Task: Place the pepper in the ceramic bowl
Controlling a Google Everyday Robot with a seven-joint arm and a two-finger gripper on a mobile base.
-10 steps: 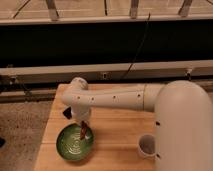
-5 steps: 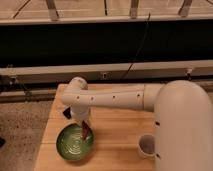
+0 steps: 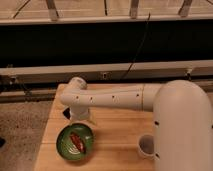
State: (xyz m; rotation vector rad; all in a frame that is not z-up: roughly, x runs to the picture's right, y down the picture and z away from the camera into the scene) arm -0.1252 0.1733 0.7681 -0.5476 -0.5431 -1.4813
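The dark-red pepper (image 3: 77,142) lies inside the green ceramic bowl (image 3: 65,148), right of its middle, on the wooden table at the front left. My gripper (image 3: 81,118) hangs from the white arm just above the bowl's far rim. It is open and holds nothing, and it stands apart from the pepper.
A small white cup (image 3: 146,145) stands on the wooden table (image 3: 117,135) at the front right. My white arm (image 3: 120,97) reaches across the table's back, with its large body (image 3: 182,130) at the right. A dark rail and window wall run behind the table; speckled floor is at the left.
The pepper, held at the bowl before, now lies free in the bowl. My gripper has let it go and risen toward the bowl's far rim.
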